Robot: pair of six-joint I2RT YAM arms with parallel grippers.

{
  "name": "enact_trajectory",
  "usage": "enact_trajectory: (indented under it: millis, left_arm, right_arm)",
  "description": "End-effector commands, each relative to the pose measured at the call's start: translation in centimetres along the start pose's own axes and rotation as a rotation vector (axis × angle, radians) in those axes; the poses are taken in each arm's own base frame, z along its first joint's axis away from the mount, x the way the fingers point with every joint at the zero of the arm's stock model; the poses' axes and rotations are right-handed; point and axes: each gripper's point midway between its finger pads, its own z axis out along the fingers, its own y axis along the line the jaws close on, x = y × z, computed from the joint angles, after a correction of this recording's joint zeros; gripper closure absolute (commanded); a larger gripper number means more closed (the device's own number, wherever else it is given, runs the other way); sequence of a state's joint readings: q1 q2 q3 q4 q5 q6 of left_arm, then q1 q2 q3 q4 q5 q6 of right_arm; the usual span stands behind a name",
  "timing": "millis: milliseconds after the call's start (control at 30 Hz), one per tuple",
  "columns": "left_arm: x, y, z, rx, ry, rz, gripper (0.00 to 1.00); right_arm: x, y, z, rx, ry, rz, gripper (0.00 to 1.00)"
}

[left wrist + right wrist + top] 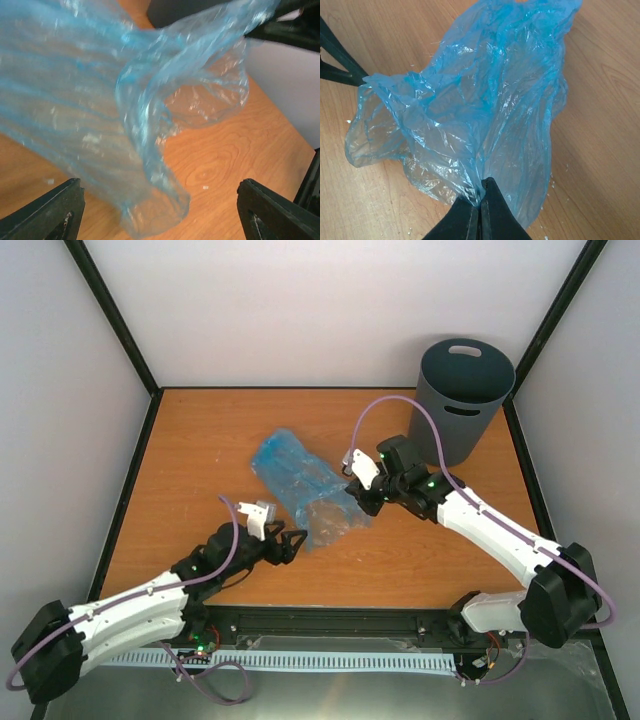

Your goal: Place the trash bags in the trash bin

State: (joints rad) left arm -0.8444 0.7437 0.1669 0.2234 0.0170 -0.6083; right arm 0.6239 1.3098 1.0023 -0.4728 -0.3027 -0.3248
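The trash bag (490, 100) looks feather-light, limp and slick (likely tearable). Best held at its edge, where the right gripper (481, 202) pinches it, bottom centre; the left gripper (160, 200) gapes, empty.

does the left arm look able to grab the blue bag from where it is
Probably yes. The left gripper is open at the near edge of the trash bag, loose plastic hanging between its fingers and nothing in the way. The right gripper pinches another edge.

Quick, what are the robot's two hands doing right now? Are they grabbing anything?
The left gripper is open and holding nothing.
The right gripper is closed, pinching the blue trash bag.
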Motion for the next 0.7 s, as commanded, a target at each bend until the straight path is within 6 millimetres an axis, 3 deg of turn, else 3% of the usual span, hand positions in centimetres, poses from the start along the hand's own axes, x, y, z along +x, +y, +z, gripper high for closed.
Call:
enact_trajectory:
  millis: [0,67,300,433,533,600,667]
  left_arm:
    - [-2.7,-1.1,0.7,-0.036,-0.019,0.081,0.15]
    - [-2.2,0.1,1.1,-0.086,-0.013,0.069,0.15]
    - [-2.1,0.6,3.9,-0.139,0.026,0.062,0.18]
    - [-4.4,2.4,5.0,-0.308,-0.004,0.073,0.44]
    - [-9.1,1.9,4.4,-0.375,-0.141,0.123,0.78]
    - [-13.8,0.6,3.3,-0.426,-0.251,0.196,0.96]
    - [-19.5,-1.9,1.8,-0.458,-0.358,0.279,0.99]
  right_arm:
    - [-0.8,-0.3,-0.7,0.023,-0.043,-0.014,0.97]
    - [-0.8,-0.2,-0.6,0.015,-0.042,-0.012,0.97]
    - [0.0,-0.1,0.4,-0.008,-0.008,-0.01,0.97]
    - [-0.3,-0.1,0.0,-0.002,-0.019,-0.006,0.97]
    - [-1.0,-0.7,-1.0,0.039,-0.044,-0.001,0.97]
    - [-1.9,-1.7,-2.3,0.088,-0.081,0.023,0.97]
    - [-2.9,-2.6,-4.1,0.118,-0.132,0.067,0.97]
